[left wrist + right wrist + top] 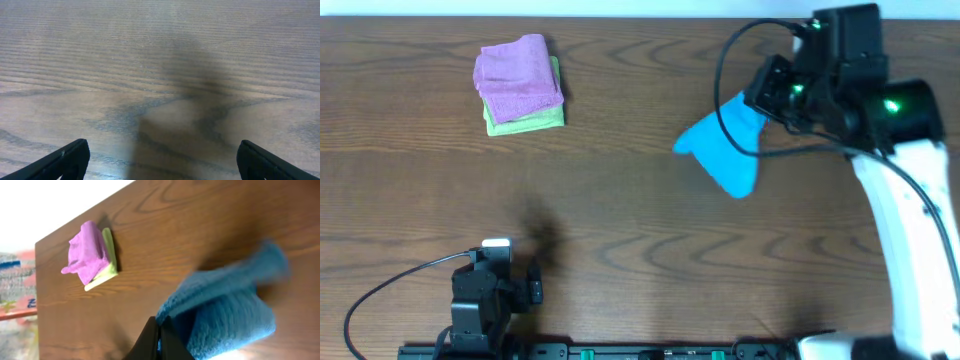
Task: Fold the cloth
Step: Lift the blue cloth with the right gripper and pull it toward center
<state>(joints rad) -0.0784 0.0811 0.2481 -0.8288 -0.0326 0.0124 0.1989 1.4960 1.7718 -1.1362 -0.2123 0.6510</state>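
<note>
The sky-blue cloth (725, 145) hangs bunched at the table's right side, lifted off the wood. My right gripper (159, 341) is shut on one edge of it. In the right wrist view, the rest of the cloth (225, 310) droops in a doubled fold to the right of the fingers. In the overhead view, the right gripper (754, 100) sits at the cloth's upper right end. My left gripper (162, 160) is wide open over bare wood near the front left, and nothing is between its fingers (70, 157).
A pink folded cloth (517, 75) lies on a light green folded cloth (535, 120) at the back left, also seen in the right wrist view (87, 252). The left arm (480, 300) rests at the front edge. Black cables loop beside both arms.
</note>
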